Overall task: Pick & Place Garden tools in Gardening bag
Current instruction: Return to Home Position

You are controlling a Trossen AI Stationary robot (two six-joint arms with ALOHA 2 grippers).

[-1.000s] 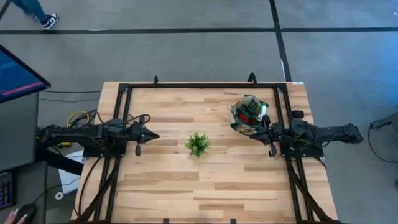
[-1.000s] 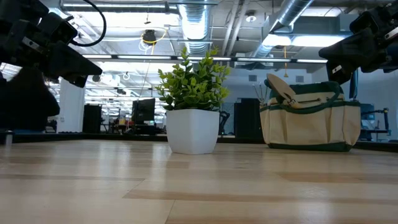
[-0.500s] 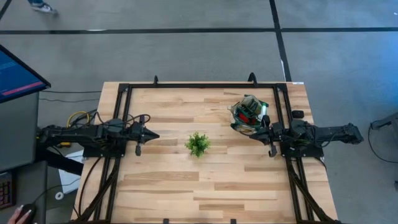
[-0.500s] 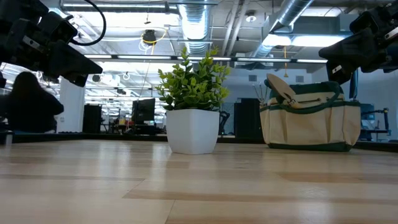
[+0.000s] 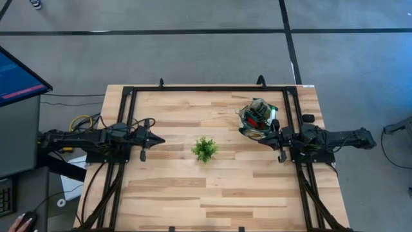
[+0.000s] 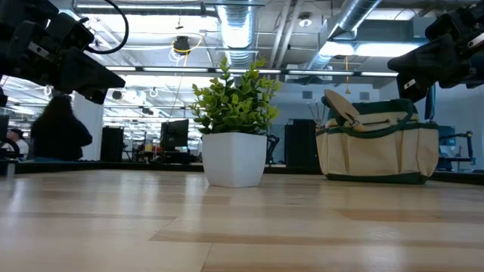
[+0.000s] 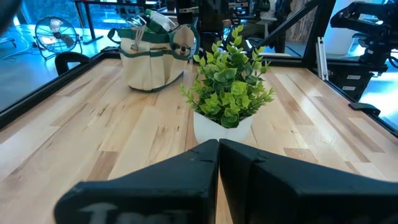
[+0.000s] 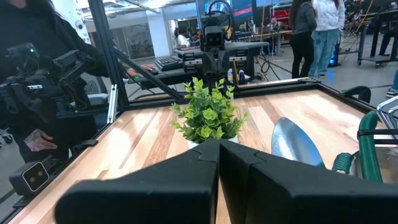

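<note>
Wooden table point(image 5: 193, 187) carries the gardening bag point(image 6: 376, 155) on its far right part, upright, with garden tools point(image 5: 259, 111) standing inside it. A trowel blade point(image 8: 295, 144) shows at the bag's rim in the right wrist view. Potted plant point(image 5: 205, 149) stands mid-table. Left gripper point(image 5: 161, 140) hangs above the table's left side, well apart from the bag, fingers clenched on nothing. Right gripper point(image 5: 260, 139) hangs raised just beside the bag, fingers likewise pressed together and empty. Several people show in the room behind.

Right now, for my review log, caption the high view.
Left gripper and right gripper shut, empty; tools sit in the gardening bag; plant mid-table.
</note>
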